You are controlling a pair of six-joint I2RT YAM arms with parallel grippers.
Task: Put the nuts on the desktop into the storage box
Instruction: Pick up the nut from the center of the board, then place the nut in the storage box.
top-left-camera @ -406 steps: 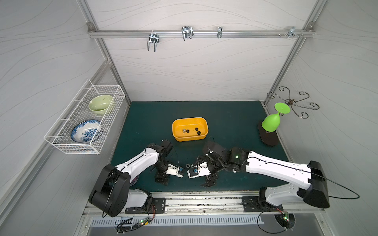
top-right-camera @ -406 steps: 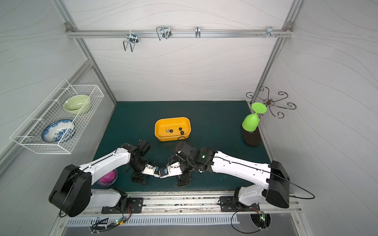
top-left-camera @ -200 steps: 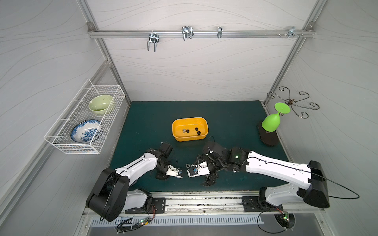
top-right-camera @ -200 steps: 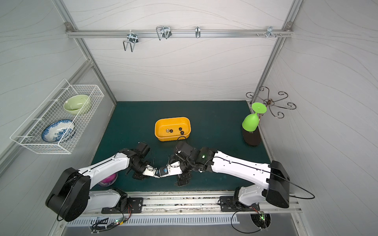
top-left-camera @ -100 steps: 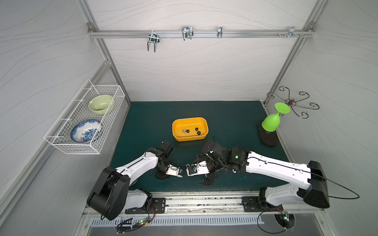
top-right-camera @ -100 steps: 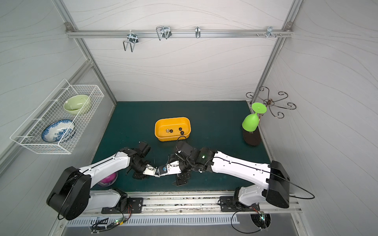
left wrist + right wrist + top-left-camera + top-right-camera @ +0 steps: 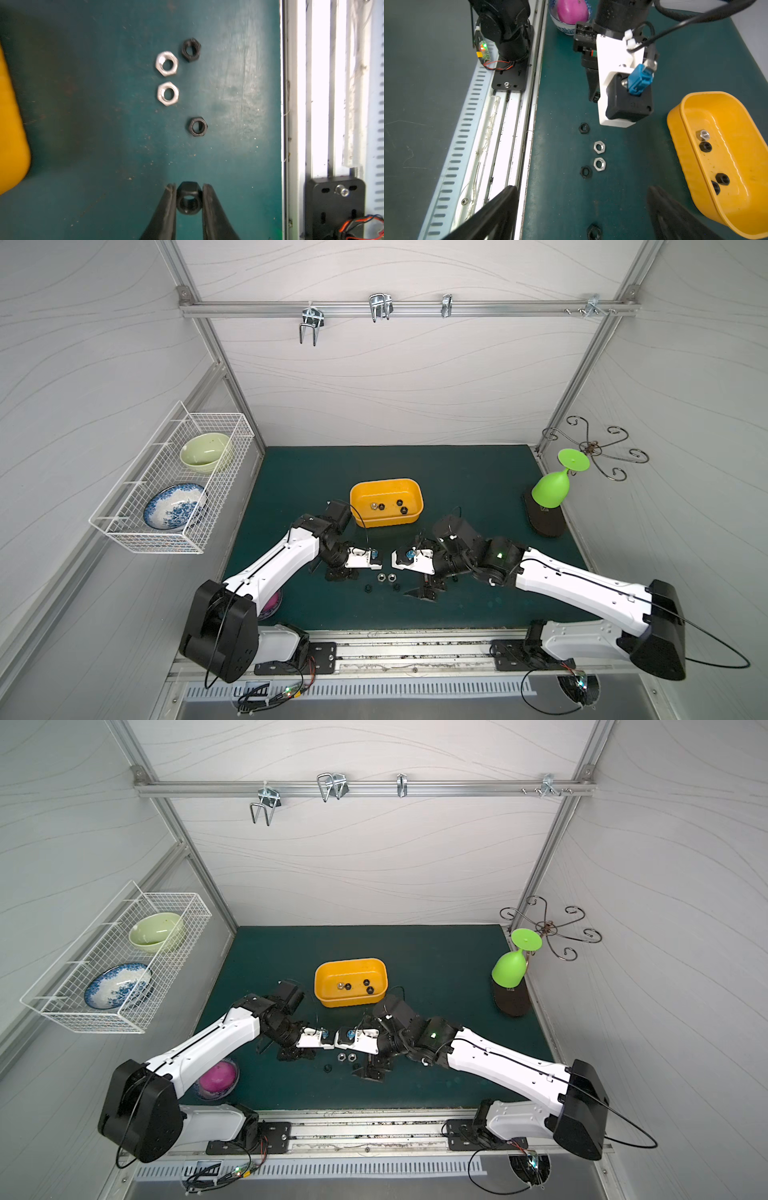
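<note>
My left gripper (image 7: 189, 186) is shut on a black nut (image 7: 189, 200) just above the dark green desktop (image 7: 104, 145). Beyond its tips lie two silver nuts (image 7: 166, 64) (image 7: 168, 93) and two black nuts (image 7: 190, 49) (image 7: 198, 126). In the right wrist view my right gripper (image 7: 581, 193) stands wide open over the desktop, with another black nut (image 7: 594, 231) lying between its fingers. The yellow storage box (image 7: 361, 489) sits behind both grippers and holds several nuts (image 7: 705, 147). In both top views the left gripper (image 7: 338, 572) and the right gripper (image 7: 370, 1071) face each other across the loose nuts (image 7: 380, 577).
A small bowl with a pink object (image 7: 218, 1077) stands near the left arm's base. A green goblet (image 7: 550, 489) stands on a dark base at the right edge. A white wire basket (image 7: 174, 485) hangs on the left wall. The aluminium rail (image 7: 311, 104) runs along the front.
The left gripper, shut on the black nut, has shifted a little away from the front rail, upward or toward the box. The right arm has also shifted away from the front rail and a little to the right, and stays open.
</note>
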